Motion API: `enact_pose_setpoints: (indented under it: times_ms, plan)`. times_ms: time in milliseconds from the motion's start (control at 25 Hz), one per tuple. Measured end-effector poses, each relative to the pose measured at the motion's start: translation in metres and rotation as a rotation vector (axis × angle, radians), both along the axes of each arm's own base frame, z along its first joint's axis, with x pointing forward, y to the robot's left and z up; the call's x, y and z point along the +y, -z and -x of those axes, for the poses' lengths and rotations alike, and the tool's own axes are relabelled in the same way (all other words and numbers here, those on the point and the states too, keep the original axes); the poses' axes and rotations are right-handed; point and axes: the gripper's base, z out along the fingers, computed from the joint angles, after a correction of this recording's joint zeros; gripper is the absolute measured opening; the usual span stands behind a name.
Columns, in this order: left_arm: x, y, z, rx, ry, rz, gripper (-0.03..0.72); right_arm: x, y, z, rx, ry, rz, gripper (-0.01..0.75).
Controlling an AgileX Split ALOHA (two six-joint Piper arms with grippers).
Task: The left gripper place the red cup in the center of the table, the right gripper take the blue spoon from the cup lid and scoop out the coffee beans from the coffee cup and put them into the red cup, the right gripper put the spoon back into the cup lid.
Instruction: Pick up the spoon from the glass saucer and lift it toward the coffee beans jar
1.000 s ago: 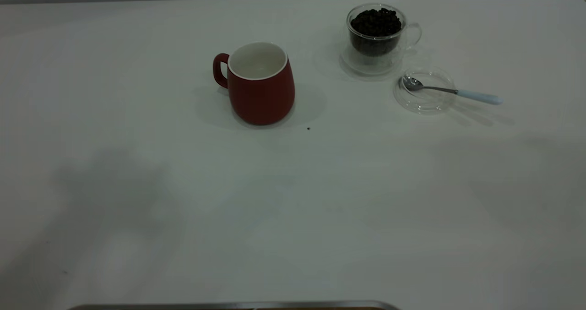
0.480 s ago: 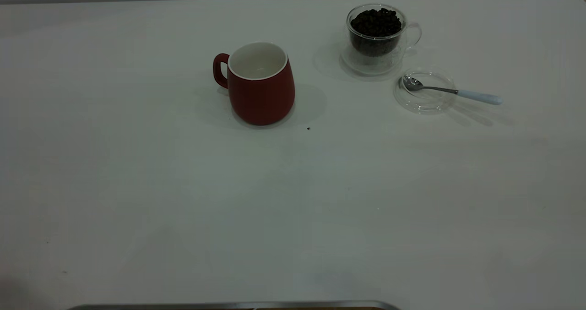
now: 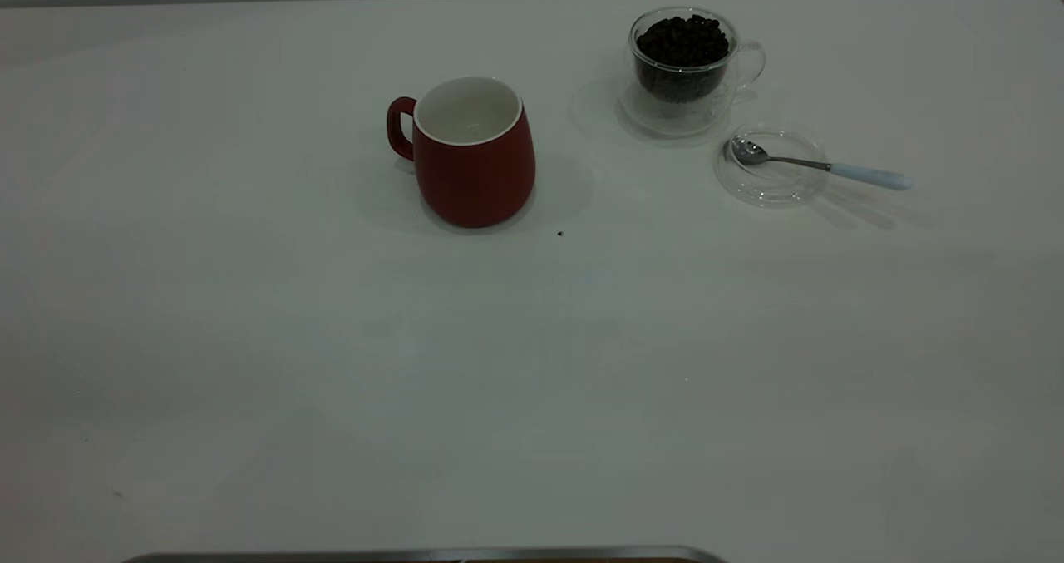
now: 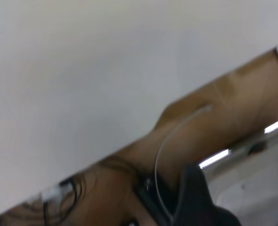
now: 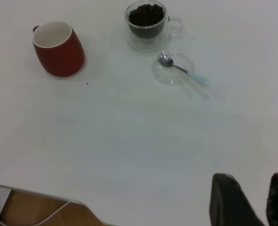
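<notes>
The red cup (image 3: 474,172) (image 5: 59,52) stands upright on the white table (image 3: 532,363), left of centre toward the far side, handle to the left. The coffee cup (image 3: 683,89) (image 5: 148,30), heaped with coffee beans (image 3: 683,41) (image 5: 146,15), stands at the far right. Beside it lies the cup lid (image 3: 769,187) (image 5: 169,76), with the blue spoon (image 3: 864,175) (image 5: 198,79) resting in it, handle over the rim. Neither arm shows in the exterior view. My right gripper (image 5: 252,182) hangs open and empty above the near table. My left gripper (image 4: 240,197) is open beyond the table edge.
A tiny dark speck (image 3: 559,233) (image 5: 87,84) lies just right of the red cup. A metal strip (image 3: 416,555) runs along the near edge. Wooden floor (image 4: 233,108) with a thin cable (image 4: 160,150) shows past the table edge.
A broad shadow on the table's near left has faded away. The cups, the lid and the spoon have not moved.
</notes>
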Motion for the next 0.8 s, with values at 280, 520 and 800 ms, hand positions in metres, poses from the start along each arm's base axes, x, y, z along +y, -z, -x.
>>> enact_pose_setpoints:
  times_ms: [280, 520, 800]
  plan:
    - [0.012, -0.003, 0.013, -0.107, -0.196, 0.047, 0.567, 0.0, 0.0, 0.0, 0.0, 0.0, 0.0, 0.242]
    - [0.019, -0.005, 0.032, -0.237, -0.399, 0.076, 0.567, 0.0, 0.0, 0.0, 0.0, 0.0, 0.0, 0.242]
    - [0.02, -0.003, 0.051, -0.354, -0.445, 0.104, 0.567, 0.0, 0.0, 0.0, 0.0, 0.0, 0.001, 0.242]
